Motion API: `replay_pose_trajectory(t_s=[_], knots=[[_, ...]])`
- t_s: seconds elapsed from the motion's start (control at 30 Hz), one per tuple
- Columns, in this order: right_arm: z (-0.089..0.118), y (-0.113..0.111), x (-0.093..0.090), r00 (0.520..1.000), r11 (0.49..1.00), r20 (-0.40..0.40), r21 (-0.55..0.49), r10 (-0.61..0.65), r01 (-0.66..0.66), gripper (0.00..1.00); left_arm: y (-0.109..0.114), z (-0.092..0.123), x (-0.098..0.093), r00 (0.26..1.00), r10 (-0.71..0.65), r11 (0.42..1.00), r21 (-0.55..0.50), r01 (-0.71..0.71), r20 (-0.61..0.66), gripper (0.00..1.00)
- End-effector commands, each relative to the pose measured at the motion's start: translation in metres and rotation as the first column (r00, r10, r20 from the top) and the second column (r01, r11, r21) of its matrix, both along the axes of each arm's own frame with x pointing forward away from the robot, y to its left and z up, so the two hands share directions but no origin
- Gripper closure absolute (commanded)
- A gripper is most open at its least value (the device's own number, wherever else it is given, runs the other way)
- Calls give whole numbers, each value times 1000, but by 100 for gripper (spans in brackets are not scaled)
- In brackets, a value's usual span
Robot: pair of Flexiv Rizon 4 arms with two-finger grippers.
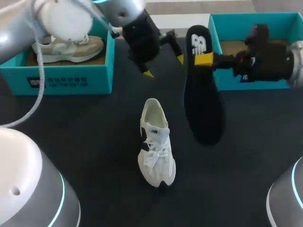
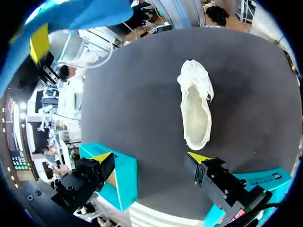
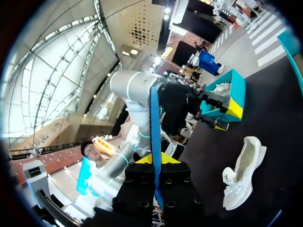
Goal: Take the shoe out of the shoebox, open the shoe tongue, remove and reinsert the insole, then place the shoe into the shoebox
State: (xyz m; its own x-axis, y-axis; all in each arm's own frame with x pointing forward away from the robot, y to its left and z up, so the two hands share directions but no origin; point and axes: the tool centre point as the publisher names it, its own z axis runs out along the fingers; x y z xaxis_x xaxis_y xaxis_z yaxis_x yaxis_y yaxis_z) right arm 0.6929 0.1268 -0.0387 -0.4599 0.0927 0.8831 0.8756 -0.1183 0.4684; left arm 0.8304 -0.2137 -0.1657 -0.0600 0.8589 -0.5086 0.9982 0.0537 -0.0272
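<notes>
Dangling from the right gripper's (image 1: 208, 59) shut jaws, the black insole (image 1: 201, 99) is out; the left gripper (image 2: 150, 157) gapes empty above the white sneaker (image 1: 155, 144); the insole's tip hangs clear of the sneaker's opening.

your left arm (image 1: 61, 19) hides part of the teal cardboard shoebox (image 1: 71, 78) and of the beige sneaker (image 1: 78, 48) inside; from the left wrist, the long black foam insole (image 2: 80, 16) is a blur.

The dark table (image 1: 94, 142) is lit evenly from overhead. A faint shadow is cast beside the white shoe (image 1: 156, 146). Glare is thrown off the pale left arm (image 1: 61, 19); the black insole (image 1: 202, 94) is rendered nearly featureless.
</notes>
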Motion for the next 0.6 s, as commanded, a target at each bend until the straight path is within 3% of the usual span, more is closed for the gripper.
replay_pose_trajectory(t_s=[0.03,0.33,0.6], knots=[[5,-15,7,1000,1000,-29,0,-11,11,100,20,9,-1,999,-17,921,-389,29,33,0],[0,-31,40,972,988,-179,-50,-150,143,100,34,39,-13,992,-42,871,-482,96,122,0],[0,-31,40,972,988,-179,-50,-150,143,100,36,43,-18,990,-61,887,-448,112,125,0]])
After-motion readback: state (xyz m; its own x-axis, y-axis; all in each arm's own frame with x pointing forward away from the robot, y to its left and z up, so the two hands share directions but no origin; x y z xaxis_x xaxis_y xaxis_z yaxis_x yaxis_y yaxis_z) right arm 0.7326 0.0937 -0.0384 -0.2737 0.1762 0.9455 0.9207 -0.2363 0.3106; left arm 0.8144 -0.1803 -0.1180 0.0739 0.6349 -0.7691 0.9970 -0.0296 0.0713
